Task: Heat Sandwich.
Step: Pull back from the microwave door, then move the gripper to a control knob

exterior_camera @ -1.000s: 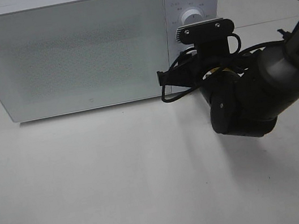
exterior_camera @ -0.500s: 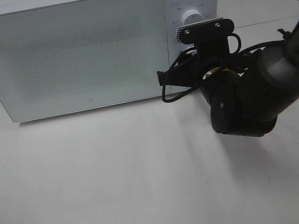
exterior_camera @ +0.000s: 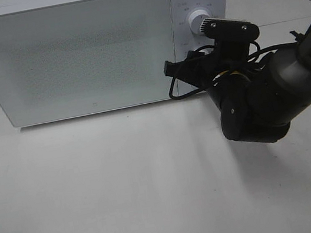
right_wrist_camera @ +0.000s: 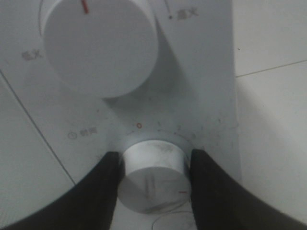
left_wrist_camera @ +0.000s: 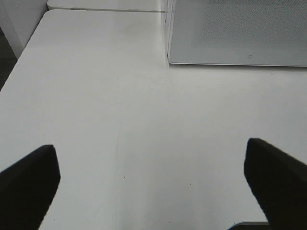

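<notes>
The sandwich is out of view. The white microwave (exterior_camera: 73,52) stands at the back of the table with its door closed; it also shows in the left wrist view (left_wrist_camera: 240,33). My right gripper (right_wrist_camera: 153,175) is shut on the microwave's lower dial (right_wrist_camera: 152,163), one finger (right_wrist_camera: 103,184) on each side of it. The dial's red mark sits turned away from the 0. In the high view the right gripper (exterior_camera: 209,59) is at the control panel, below the upper dial (exterior_camera: 196,21). My left gripper (left_wrist_camera: 152,177) is open and empty above the bare table.
The upper dial (right_wrist_camera: 98,45) sits just above the gripped one. The white table (exterior_camera: 125,187) stretches in front of the microwave. The right arm's bulky wrist (exterior_camera: 255,106) and cables hang before the microwave's right front corner.
My right wrist has rolled clockwise with the lower dial in its grip; its camera bracket now tilts to the right. The microwave and left arm have not moved.
</notes>
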`<move>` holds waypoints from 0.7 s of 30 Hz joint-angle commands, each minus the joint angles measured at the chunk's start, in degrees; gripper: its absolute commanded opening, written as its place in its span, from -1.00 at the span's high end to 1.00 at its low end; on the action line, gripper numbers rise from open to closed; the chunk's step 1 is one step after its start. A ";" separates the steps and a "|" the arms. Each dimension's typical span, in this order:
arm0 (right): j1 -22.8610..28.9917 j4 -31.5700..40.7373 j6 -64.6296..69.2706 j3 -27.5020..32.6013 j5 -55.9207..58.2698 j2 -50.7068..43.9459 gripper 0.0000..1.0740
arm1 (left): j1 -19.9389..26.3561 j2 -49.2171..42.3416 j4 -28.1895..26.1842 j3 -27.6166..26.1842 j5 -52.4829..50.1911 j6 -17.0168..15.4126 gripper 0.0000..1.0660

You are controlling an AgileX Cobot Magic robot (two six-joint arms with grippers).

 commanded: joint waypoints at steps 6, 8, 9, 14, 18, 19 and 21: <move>0.06 -2.92 20.91 -0.34 -2.69 -0.46 0.82 | 0.17 -0.97 -0.06 0.23 -0.69 -0.23 -0.83; 0.06 -3.04 27.22 -0.34 -2.69 -0.46 0.84 | 0.17 -0.97 -0.06 0.23 -0.69 -0.23 -0.83; 0.06 -3.04 27.22 -0.34 -2.69 -0.46 0.84 | 0.17 -0.97 -0.06 0.23 -0.69 -0.23 -0.83; 0.06 -3.27 38.10 -0.34 -2.69 -0.46 0.88 | 0.17 -0.97 -0.06 0.23 -0.69 -0.23 -0.83; 0.06 -3.27 48.30 -0.34 -2.69 -0.46 0.88 | 0.17 -0.97 -0.06 0.23 -0.69 -0.23 -0.83; 0.06 -3.27 48.30 -0.34 -2.69 -0.46 0.88 | 0.17 -0.97 -0.06 0.23 -0.69 -0.23 -0.83; 0.06 -3.27 52.08 -0.34 -2.69 -0.46 0.87 | 0.17 -0.97 -0.06 0.23 -0.69 -0.23 -0.83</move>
